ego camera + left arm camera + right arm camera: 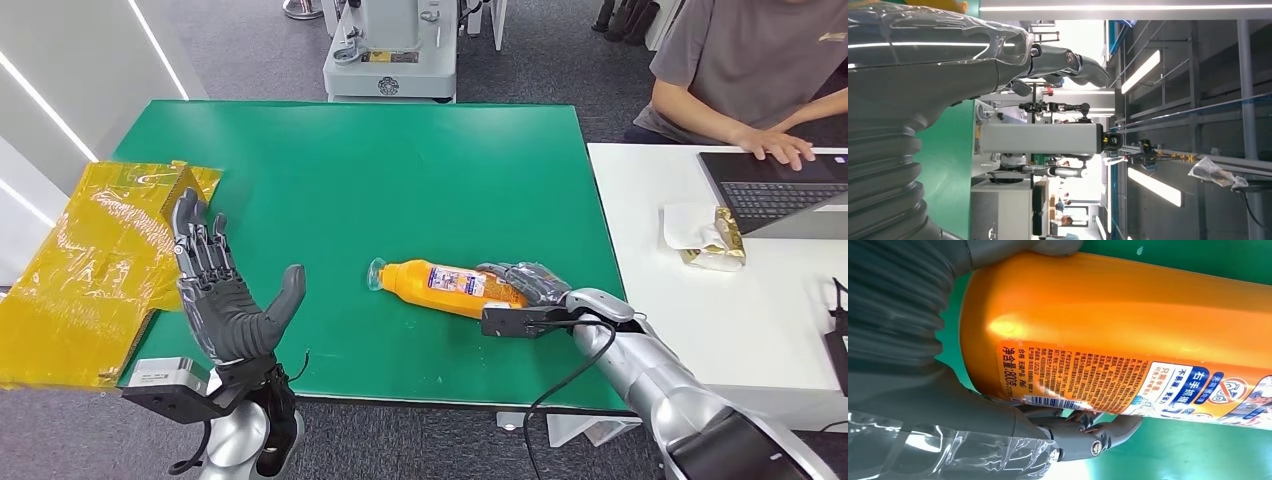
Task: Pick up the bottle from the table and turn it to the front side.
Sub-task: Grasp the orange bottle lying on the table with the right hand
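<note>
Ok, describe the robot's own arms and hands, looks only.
Both arms are silver metal tubes. The left hand is dark grey with black segmented fingers and a thick grey thumb; a grey box with a white label sits at its wrist. The right hand is similar, with a black wrist bracket and a black cable looping down. Grey ribbed covers wrap the wrists.

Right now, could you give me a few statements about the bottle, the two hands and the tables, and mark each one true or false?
1. The orange bottle lies on its side on the green table. True.
2. The right hand wraps the bottle's base end. True.
3. The left hand grips the yellow plastic sheet. False: it is raised, fingers spread, holding nothing.
4. The bottle's cap end points toward the right hand. False: it points away from it.
5. A laptop sits on the white table. True.
</note>
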